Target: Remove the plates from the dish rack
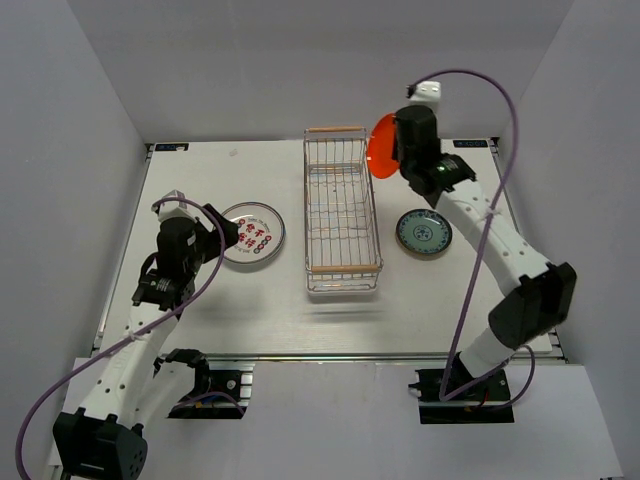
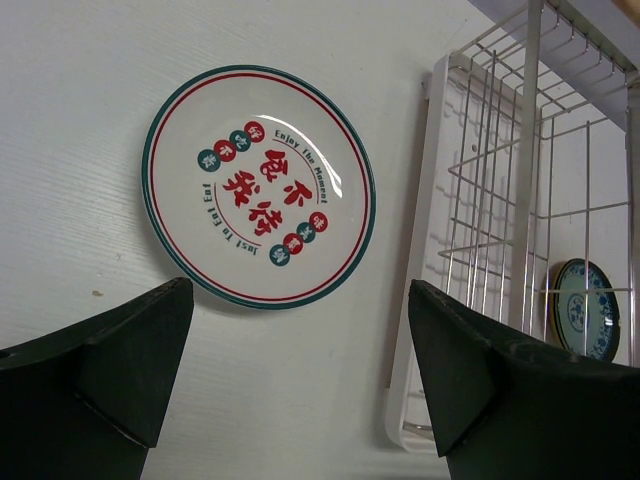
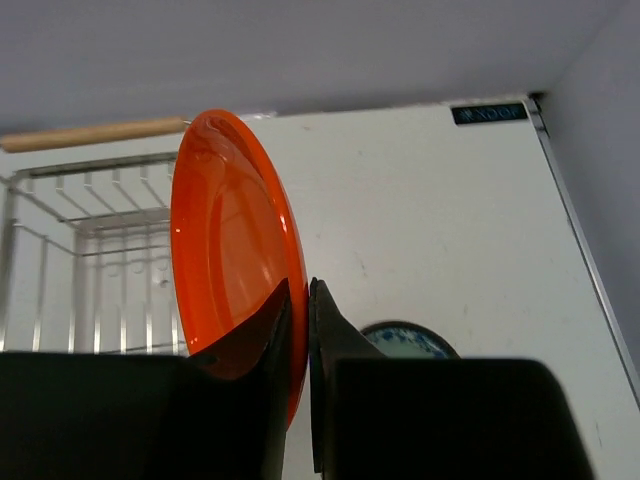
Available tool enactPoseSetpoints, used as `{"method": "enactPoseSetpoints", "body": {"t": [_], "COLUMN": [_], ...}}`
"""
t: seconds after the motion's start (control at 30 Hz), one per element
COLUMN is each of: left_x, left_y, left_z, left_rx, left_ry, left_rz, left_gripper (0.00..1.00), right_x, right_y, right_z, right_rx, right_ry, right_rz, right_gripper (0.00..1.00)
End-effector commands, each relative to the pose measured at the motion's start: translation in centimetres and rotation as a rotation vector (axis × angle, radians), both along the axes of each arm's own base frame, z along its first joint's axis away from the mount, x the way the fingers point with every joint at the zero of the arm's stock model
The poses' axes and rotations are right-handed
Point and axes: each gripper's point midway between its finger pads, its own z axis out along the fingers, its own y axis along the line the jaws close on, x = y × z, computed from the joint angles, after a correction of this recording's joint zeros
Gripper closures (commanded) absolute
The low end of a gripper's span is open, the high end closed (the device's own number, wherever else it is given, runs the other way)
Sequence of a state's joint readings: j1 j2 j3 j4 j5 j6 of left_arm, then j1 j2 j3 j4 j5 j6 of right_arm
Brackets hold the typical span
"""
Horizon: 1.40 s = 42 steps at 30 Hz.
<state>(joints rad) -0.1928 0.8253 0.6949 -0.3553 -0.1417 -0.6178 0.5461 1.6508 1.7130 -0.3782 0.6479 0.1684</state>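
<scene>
The dish rack (image 1: 342, 215) stands mid-table and no plate shows inside it. My right gripper (image 1: 394, 150) is shut on the rim of the orange-red plate (image 1: 380, 146), which hangs on edge in the air by the rack's far right corner. In the right wrist view the gripper (image 3: 300, 292) pinches that upright plate (image 3: 225, 250). A white plate with red marks (image 1: 252, 234) lies flat left of the rack, and a teal plate (image 1: 423, 232) lies flat to its right. My left gripper (image 1: 226, 236) is open and empty beside the white plate (image 2: 258, 186).
The rack's wooden handle bar (image 3: 95, 133) shows at the far end, close to the back wall. In the left wrist view the rack's wire side (image 2: 520, 200) rises on the right, with the teal plate (image 2: 585, 310) seen through it. Walls enclose the table.
</scene>
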Motion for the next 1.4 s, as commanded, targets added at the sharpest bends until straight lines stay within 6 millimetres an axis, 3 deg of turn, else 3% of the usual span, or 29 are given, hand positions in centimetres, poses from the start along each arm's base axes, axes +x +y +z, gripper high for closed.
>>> {"method": "enactPoseSetpoints", "body": {"t": [0.0, 0.03, 0.07, 0.13, 0.17, 0.2, 0.23, 0.3, 0.6, 0.87, 1.03, 1.27, 1.37], "left_x": [-0.4, -0.4, -0.4, -0.4, -0.4, -0.4, -0.4, -0.3, 0.2, -0.3, -0.7, -0.1, -0.1], "left_y": [-0.4, -0.6, -0.6, -0.8, -0.8, -0.7, -0.7, -0.8, -1.5, -0.4, -0.1, -0.4, -0.5], "left_z": [1.1, 1.2, 1.4, 1.6, 1.6, 1.7, 1.5, 1.3, 0.5, 0.3, 0.1, 0.2, -0.3], "left_rx": [-0.021, -0.023, -0.028, -0.034, -0.035, -0.037, -0.035, -0.04, -0.044, -0.034, -0.033, -0.037, -0.037], "left_ry": [-0.028, -0.032, -0.04, -0.044, -0.046, -0.049, -0.043, -0.035, 0.013, 0.009, 0.005, 0.001, 0.023], "left_rz": [-0.021, -0.027, -0.031, -0.037, -0.035, -0.033, -0.031, -0.03, -0.059, -0.003, 0.013, 0.005, -0.003], "left_gripper": [0.02, 0.02, 0.02, 0.02, 0.02, 0.02, 0.02, 0.02, 0.02, 0.02, 0.02, 0.02, 0.02], "right_x": [-0.7, -1.5, -2.1, -2.9, -3.5, -3.8, -4.0, -4.6, -5.7, -5.4, -5.5, -6.4, -6.7], "right_y": [-5.3, -6.9, -7.8, -10.8, -12.0, -13.6, -14.1, -15.6, -17.6, -16.9, -16.7, -16.5, -16.7], "right_z": [1.8, 2.4, 0.0, -0.8, -3.5, -3.9, -4.9, -8.2, -17.0, -21.0, -22.5, -23.7, -24.1], "right_rx": [0.123, 0.16, 0.155, 0.194, 0.185, 0.204, 0.212, 0.222, 0.301, 0.362, 0.374, 0.385, 0.387], "right_ry": [-0.097, -0.115, -0.071, -0.07, -0.021, -0.023, -0.008, 0.058, 0.223, 0.311, 0.349, 0.408, 0.418], "right_rz": [-0.1, -0.112, -0.124, -0.171, -0.197, -0.222, -0.226, -0.241, -0.291, -0.256, -0.261, -0.284, -0.293], "right_gripper": [1.0, 1.0, 1.0, 1.0, 1.0, 1.0, 1.0, 1.0, 1.0, 0.97, 0.79, 0.34, 0.27]}}
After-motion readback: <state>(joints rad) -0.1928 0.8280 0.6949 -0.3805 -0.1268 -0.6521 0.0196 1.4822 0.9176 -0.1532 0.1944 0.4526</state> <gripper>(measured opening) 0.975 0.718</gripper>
